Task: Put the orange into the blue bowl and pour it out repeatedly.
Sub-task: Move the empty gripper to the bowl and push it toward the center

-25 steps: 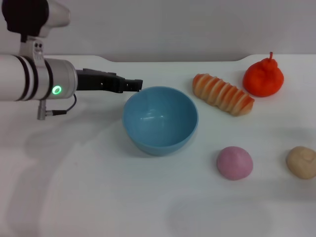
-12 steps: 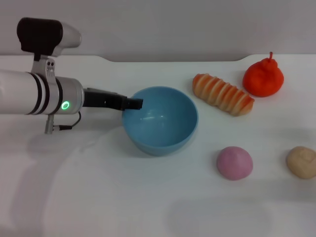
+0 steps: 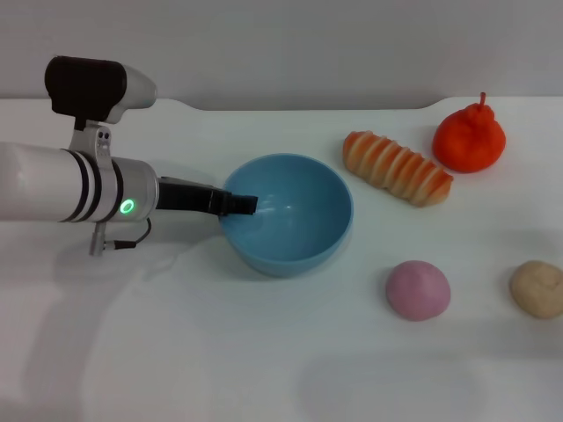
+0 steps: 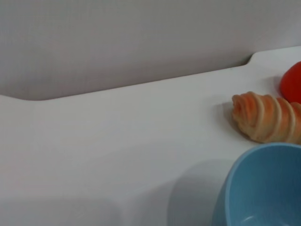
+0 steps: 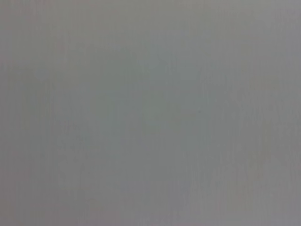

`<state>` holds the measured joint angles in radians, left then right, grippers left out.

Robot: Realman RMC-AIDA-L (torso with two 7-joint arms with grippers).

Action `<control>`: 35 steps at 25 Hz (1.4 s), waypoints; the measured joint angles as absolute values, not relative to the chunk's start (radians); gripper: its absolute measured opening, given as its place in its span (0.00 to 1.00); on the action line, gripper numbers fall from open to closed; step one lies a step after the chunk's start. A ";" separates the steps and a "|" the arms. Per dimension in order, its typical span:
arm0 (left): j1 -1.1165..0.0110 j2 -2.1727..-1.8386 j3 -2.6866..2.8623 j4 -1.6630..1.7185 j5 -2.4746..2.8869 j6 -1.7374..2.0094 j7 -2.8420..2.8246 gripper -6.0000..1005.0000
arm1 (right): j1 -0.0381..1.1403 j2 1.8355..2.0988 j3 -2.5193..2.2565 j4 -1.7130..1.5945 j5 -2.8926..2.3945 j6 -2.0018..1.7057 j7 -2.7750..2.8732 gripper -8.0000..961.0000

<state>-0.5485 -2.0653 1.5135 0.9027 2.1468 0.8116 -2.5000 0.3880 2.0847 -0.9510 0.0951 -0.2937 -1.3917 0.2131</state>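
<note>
The orange [image 3: 469, 139] sits on the white table at the far right, apart from the bowl; its edge also shows in the left wrist view [image 4: 294, 81]. The blue bowl [image 3: 290, 251] stands upright and empty at the table's middle and also shows in the left wrist view [image 4: 263, 188]. My left gripper [image 3: 244, 205] reaches in from the left, and its dark tip lies at the bowl's left rim, just over the inside edge. My right gripper is out of view; the right wrist view shows only plain grey.
A striped orange-and-cream bread loaf [image 3: 398, 167] lies between the bowl and the orange. A pink ball [image 3: 418, 290] and a beige ball [image 3: 537, 288] sit at the front right. The table's back edge meets a grey wall.
My left arm has come nearer and lower, and its tip has moved from beside the bowl's far-left rim down onto the left rim. The bowl and the fruits have not moved.
</note>
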 joint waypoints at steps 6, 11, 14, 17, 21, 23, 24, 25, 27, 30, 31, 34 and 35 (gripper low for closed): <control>-0.539 -2.066 1.541 0.898 2.134 0.781 -2.483 0.78 | 0.385 2.086 -0.951 0.095 -0.290 -1.391 0.213 0.76; -0.527 -2.066 1.548 0.897 2.080 0.760 -2.474 0.78 | 0.385 2.086 -0.950 0.095 -0.289 -1.391 0.213 0.76; -0.526 -2.065 1.548 0.880 2.058 0.753 -2.472 0.78 | 0.385 2.086 -0.950 0.095 -0.288 -1.391 0.213 0.76; -0.543 -2.065 1.548 0.844 2.057 0.754 -2.467 0.78 | 0.386 2.086 -0.950 0.095 -0.288 -1.390 0.213 0.76; -0.558 -2.066 1.558 0.824 2.057 0.755 -2.467 0.65 | 0.386 2.086 -0.949 0.095 -0.288 -1.390 0.213 0.76; -0.561 -2.066 1.560 0.824 2.057 0.754 -2.467 0.56 | 0.386 2.086 -0.949 0.095 -0.288 -1.390 0.213 0.76; -0.561 -2.066 1.560 0.823 2.057 0.754 -2.467 0.44 | 0.386 2.086 -0.949 0.095 -0.288 -1.390 0.213 0.76; -0.562 -2.066 1.560 0.823 2.057 0.753 -2.467 0.32 | 0.386 2.086 -0.949 0.095 -0.288 -1.390 0.213 0.76; -0.562 -2.066 1.560 0.823 2.057 0.747 -2.467 0.25 | 0.385 2.085 -0.950 0.095 -0.288 -1.390 0.213 0.76; -0.563 -2.066 1.560 0.823 2.057 0.743 -2.466 0.14 | 0.385 2.085 -0.950 0.095 -0.288 -1.390 0.213 0.76; -0.563 -2.066 1.560 0.824 2.057 0.742 -2.466 0.10 | 0.385 2.085 -0.950 0.095 -0.288 -1.390 0.213 0.76; -0.563 -2.066 1.560 0.825 2.057 0.740 -2.466 0.04 | 0.385 2.085 -0.950 0.095 -0.288 -1.390 0.213 0.76; -0.564 -2.066 1.560 0.826 2.059 0.739 -2.466 0.02 | 0.385 2.085 -0.950 0.095 -0.288 -1.390 0.213 0.76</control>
